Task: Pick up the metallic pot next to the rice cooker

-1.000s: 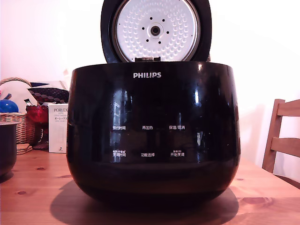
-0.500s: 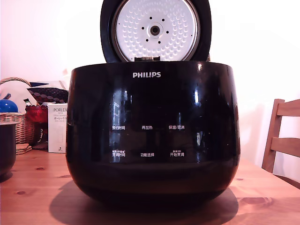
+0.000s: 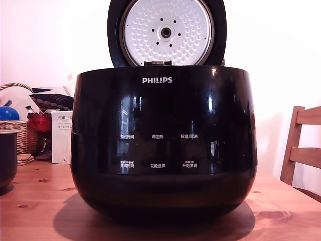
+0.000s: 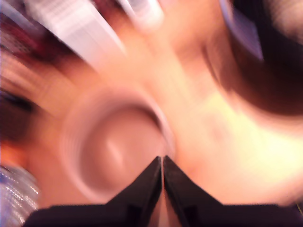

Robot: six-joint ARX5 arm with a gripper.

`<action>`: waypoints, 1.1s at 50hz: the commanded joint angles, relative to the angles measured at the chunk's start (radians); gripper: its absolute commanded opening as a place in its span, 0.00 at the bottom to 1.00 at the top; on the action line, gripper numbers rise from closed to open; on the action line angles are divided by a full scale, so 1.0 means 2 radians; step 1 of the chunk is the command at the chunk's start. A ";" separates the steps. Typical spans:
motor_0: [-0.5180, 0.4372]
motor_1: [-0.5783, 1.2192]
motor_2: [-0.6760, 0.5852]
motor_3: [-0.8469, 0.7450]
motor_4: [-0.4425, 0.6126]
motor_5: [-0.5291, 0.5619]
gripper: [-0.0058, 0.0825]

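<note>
Your gripper (image 4: 162,163) hangs over the metallic pot (image 4: 118,144) with its jaws pressed together and empty (the pot sits at the exterior view's far left, beside the rice cooker (image 3: 164,143)), so descending like that risks striking the rim.

Pincer (image 4: 162,165) seen only in the wrist view, two dark tapered fingers (image 4: 147,182) pressed together at their tips, nothing between them, picture heavily motion-blurred, arm and wrist out of sight in the exterior view
</note>
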 commanded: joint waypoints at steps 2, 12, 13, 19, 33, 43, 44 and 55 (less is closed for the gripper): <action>0.008 0.021 -0.004 -0.016 0.003 0.006 0.08; 0.026 0.090 -0.004 -0.017 0.025 0.001 0.54; 0.028 0.097 -0.004 -0.017 0.025 0.001 0.56; 0.038 0.133 -0.004 -0.009 0.025 0.001 0.58; 0.064 0.203 -0.004 0.041 0.030 0.008 0.58; 0.073 0.247 -0.004 0.068 0.031 0.010 0.58; 0.074 0.250 -0.004 0.071 0.032 0.010 0.58; 0.074 0.292 -0.004 0.089 0.037 0.023 0.58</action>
